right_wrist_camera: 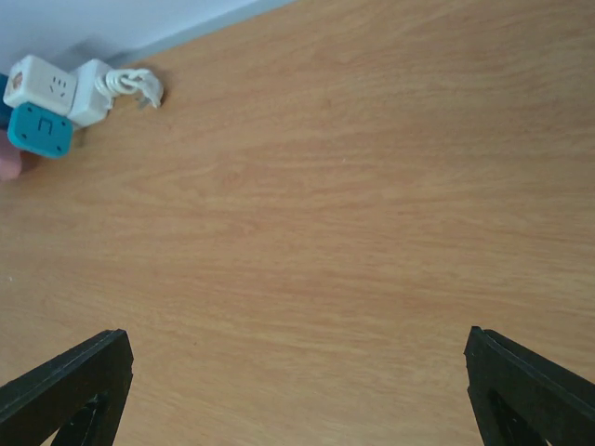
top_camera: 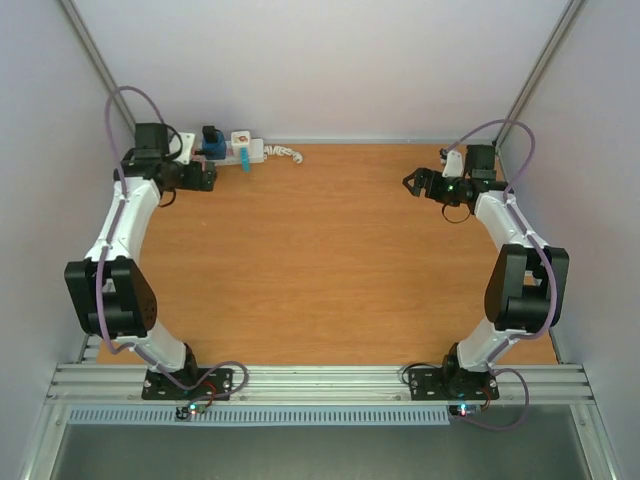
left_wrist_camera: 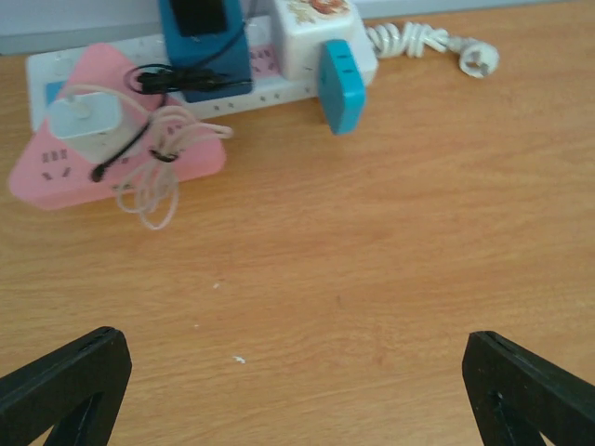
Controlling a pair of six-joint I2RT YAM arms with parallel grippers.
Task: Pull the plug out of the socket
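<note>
Black fingers of the left pincer (left_wrist_camera: 293, 346) stand wide apart, gripping nothing, above the orange-brown wooden tabletop (left_wrist_camera: 390, 251). The left arm (top_camera: 130, 215) reaches with bent elbow toward the table's eleven o'clock corner. There the long white power strip socket (left_wrist_camera: 270, 91) lies at the pincer's twelve o'clock, apart from it, with a dark blue plug block (left_wrist_camera: 204, 56) seated in it. The right pincer (right_wrist_camera: 296, 336), near two o'clock, gapes empty too.

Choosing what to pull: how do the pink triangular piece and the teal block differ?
The pink triangular piece lies flat at the power strip's left end; the teal block is smaller, boxy, nearer the coiled cord. The pink piece carries a white charger and cable; the teal block carries nothing. Both sit at the strip.
</note>
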